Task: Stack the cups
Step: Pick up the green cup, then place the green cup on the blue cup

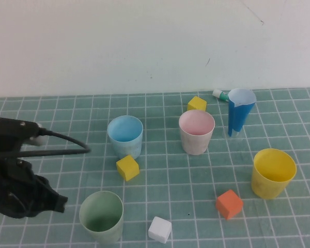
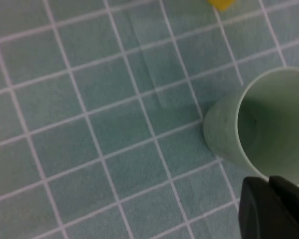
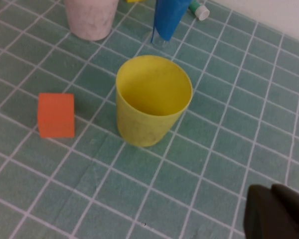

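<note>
Nothing stacked yet: your left gripper (image 2: 269, 209) sat shut, empty, at nine o'clock of the green cup (image 1: 101, 217); right gripper (image 3: 276, 214) shut near the yellow cup (image 3: 152, 99). You needed to open first.

You are looking at a robot test bench in a lab, not a home: green tiles with pale grout lines are covering the table, a bare white wall (image 1: 144, 46) is standing behind it, and 4 plastic practice cups and toy cubes are sitting spaced out as props, beside a black cabled arm (image 1: 20, 175).
</note>
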Action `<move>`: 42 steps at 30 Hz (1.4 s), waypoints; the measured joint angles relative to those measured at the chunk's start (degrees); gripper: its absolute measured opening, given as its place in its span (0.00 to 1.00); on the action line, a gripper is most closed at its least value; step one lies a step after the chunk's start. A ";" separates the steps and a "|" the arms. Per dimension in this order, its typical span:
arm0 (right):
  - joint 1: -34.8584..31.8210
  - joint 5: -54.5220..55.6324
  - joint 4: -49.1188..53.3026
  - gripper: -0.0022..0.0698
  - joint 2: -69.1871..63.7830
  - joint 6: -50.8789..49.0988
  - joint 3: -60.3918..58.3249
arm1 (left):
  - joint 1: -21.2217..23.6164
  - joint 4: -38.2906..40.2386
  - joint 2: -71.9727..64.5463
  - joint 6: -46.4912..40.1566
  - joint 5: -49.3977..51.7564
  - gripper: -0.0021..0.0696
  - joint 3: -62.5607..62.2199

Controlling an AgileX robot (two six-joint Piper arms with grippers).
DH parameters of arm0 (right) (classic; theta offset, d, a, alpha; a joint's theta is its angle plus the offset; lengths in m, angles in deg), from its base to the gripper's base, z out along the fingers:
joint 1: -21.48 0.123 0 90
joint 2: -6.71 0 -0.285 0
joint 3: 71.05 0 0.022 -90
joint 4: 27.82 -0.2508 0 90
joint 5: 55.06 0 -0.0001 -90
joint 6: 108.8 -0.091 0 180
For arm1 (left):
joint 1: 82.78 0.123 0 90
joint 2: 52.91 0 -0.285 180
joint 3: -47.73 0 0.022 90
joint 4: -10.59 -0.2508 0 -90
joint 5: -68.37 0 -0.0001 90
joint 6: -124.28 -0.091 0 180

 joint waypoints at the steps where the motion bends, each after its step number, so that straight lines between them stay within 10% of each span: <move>1: 0.00 0.00 -0.31 0.03 0.00 0.00 -0.45 | -0.91 -0.50 -1.15 -0.23 -0.26 0.03 0.00; 5: 0.00 0.25 -1.89 0.03 0.00 1.96 -0.88 | -5.67 -2.66 -5.31 -2.49 -2.09 0.19 -0.13; 11: 0.00 0.64 -5.37 0.03 0.00 5.25 -0.88 | -8.51 -2.91 -9.35 -1.69 -8.41 0.74 -0.17; 15: 0.00 0.71 -6.60 0.03 0.00 6.04 -0.88 | -8.51 -3.16 -13.62 -0.18 -11.30 0.84 -0.26; 20: 0.00 0.86 -6.71 0.03 0.00 6.39 -0.88 | -8.51 -2.87 -19.16 -0.08 -14.27 0.70 -0.40; 27: 0.00 1.60 -7.75 0.03 0.00 6.39 -0.88 | -8.51 -1.05 -23.64 -0.19 -9.89 0.11 -5.35; 42: 0.00 2.88 -8.03 0.03 0.00 6.51 -0.88 | -8.77 -2.97 -26.45 -0.28 -6.02 0.04 -34.23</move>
